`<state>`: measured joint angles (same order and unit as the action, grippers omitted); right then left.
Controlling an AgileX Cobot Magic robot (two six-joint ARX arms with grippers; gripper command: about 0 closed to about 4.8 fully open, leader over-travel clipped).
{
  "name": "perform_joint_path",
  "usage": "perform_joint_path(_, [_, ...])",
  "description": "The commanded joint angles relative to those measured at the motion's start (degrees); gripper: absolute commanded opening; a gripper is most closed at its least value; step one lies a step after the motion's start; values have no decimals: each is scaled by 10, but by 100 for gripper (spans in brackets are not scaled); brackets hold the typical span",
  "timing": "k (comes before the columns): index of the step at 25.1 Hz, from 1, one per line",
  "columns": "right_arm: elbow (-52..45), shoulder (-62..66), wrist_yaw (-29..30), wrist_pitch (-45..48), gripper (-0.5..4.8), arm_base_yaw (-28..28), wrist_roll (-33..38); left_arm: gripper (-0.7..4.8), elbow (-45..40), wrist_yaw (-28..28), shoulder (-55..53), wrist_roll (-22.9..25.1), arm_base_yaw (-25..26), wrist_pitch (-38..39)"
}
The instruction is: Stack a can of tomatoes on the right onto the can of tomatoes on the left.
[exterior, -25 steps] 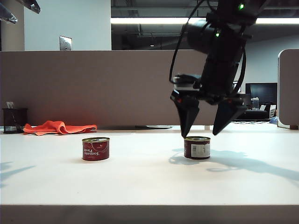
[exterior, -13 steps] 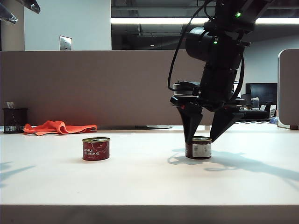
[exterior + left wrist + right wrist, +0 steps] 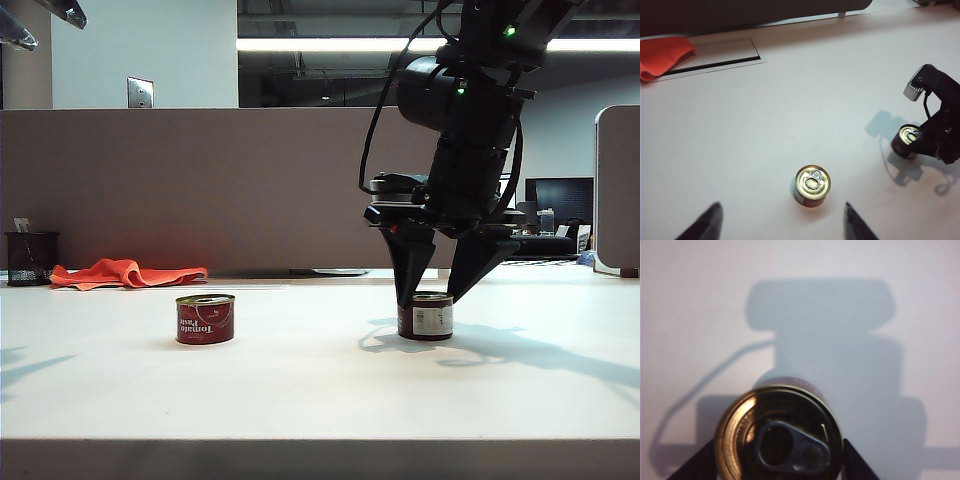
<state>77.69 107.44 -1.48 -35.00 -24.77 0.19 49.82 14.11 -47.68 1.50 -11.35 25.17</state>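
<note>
Lowered since earlier, the right hand (image 3: 432,300) now clamps the right can (image 3: 425,318) on the counter (image 3: 320,390); lift straight toward the left can (image 3: 205,319), left hand (image 3: 782,222) open, well away from it.

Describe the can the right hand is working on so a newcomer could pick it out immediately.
On the white table, look right of centre, under the black arm. The right can sits between the right hand's fingers. Unlike the left can, which stands alone showing red "Tomato Paste" lettering, it shows a pale label panel.
</note>
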Motion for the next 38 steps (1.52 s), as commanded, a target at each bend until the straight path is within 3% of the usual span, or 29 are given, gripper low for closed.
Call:
perform_joint_path(1, [26, -23, 0, 9, 313, -2, 1, 305, 2, 2, 1, 0, 0, -3])
perform_joint_path(5, [66, -37, 4, 7, 313, -16, 2, 305, 2, 2, 1, 0, 0, -4])
perform_joint_path(15, [200, 4, 1, 2, 314, -111, 18, 305, 2, 1, 1, 0, 0, -4])
perform_joint_path(26, [212, 73, 1, 71, 314, -181, 17, 305, 2, 1, 1, 0, 0, -3])
perform_joint_path(38, [212, 119, 2, 78, 314, -192, 11, 305, 2, 1, 1, 0, 0, 1])
